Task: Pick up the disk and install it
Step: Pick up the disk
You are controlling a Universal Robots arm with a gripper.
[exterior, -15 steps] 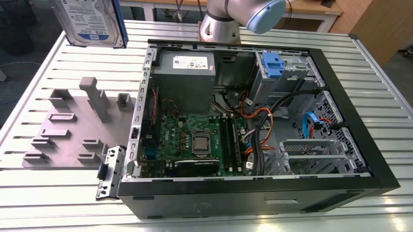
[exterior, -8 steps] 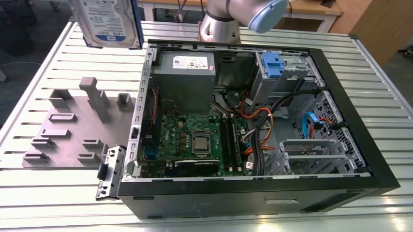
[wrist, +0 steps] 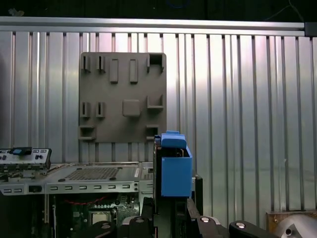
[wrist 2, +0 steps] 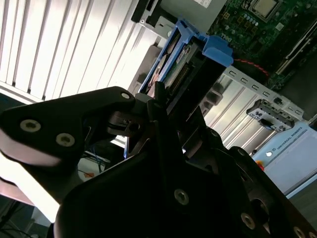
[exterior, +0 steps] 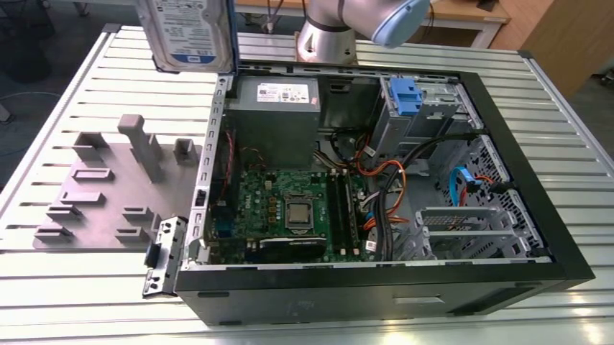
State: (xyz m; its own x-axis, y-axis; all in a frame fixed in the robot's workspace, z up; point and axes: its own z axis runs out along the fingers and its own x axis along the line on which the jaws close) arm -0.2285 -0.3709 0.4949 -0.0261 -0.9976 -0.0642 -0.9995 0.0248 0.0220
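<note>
Gripper point(wrist 2: 174, 105) clamped on the disk point(wrist 2: 184, 54), blue rail end pointing away from wrist. In the exterior view the disk hangs upright w/ label showing, raised above the slatted table point(exterior: 86, 287), near the open PC case's point(exterior: 384, 291) far corner on the exterior view's left; grey fixture plate point(exterior: 96, 205) lies beside case.

- One disk point(exterior: 187, 32), silver with blue rails.
- One gripper point(wrist 2: 161, 96).
- One robot arm point(exterior: 331, 36).
- One open computer case point(exterior: 384, 295).
- Inside the case: one motherboard point(exterior: 278, 208), one processor socket point(exterior: 298, 213), one power supply box point(exterior: 273, 108), and one grey drive cage point(exterior: 427, 118) with one blue bracket point(exterior: 406, 97).
- One grey fixture plate point(exterior: 106, 215).
- One ribbed metal surface point(exterior: 77, 287).
</note>
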